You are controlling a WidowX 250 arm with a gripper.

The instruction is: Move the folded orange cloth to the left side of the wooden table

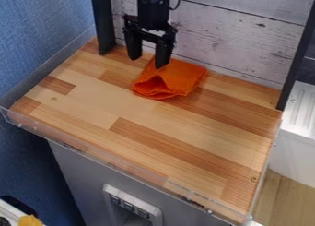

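Observation:
The black gripper (148, 61) hangs down at the back of the wooden counter, its two fingers spread apart with nothing between them. An orange cloth (175, 79) lies crumpled on the counter, with a fold that opens toward the front left. The gripper's right finger overlaps the cloth's upper left part; whether it touches the cloth I cannot tell. The left finger is to the left of the cloth.
The wooden counter (123, 110) has a low clear rim (98, 157) along its front. Behind it stands a whitewashed plank wall (234, 38), between a black post (103, 22) on the left and another (298, 59) on the right.

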